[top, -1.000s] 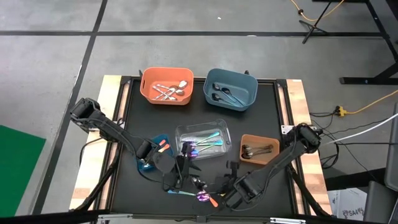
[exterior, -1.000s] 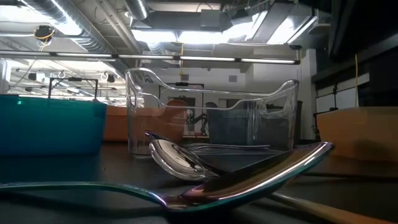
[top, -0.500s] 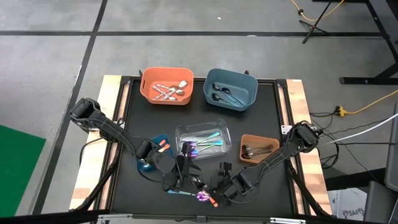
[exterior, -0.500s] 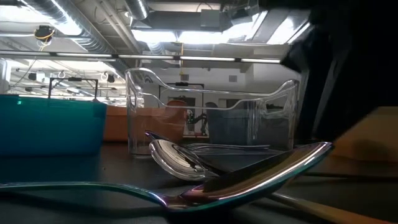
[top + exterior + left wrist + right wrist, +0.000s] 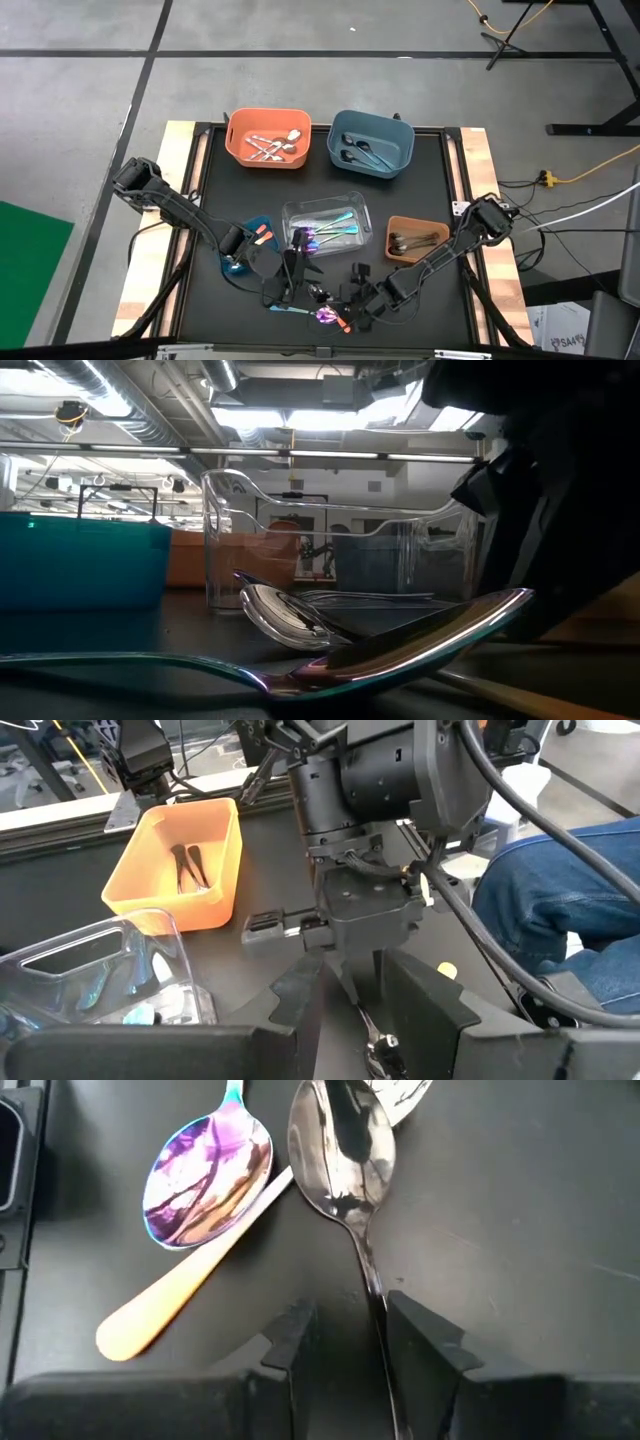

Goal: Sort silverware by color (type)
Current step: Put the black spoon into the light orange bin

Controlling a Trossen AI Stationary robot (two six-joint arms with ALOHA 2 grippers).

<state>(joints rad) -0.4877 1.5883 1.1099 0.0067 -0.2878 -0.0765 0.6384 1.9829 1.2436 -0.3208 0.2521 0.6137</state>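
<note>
You can see that most of the sorting is already done. In the high view, the orange bin (image 5: 267, 138) holds plain silver pieces, the blue bin (image 5: 371, 143) holds dark ones, the brown bin (image 5: 417, 240) holds some dark-looking pieces, and the clear bin (image 5: 326, 222) holds the shiny purple-teal ones.

What is left lies on the counter (image 5: 420, 180) near its front edge, between the two arms: a dark silver spoon (image 5: 343, 1150), a purple-teal spoon (image 5: 205, 1178), and a piece with an orange handle (image 5: 180, 1299) lying under that spoon's bowl.

Your right gripper (image 5: 345, 1342) is low over the dark silver spoon. Its fingers are apart, and the spoon's handle runs into the gap between them, so I judge that nothing is grasped yet.

Your left gripper (image 5: 350, 1005) waits just beside this group, its fingers also apart, with nothing held.

I think only these few pieces remain.
</note>
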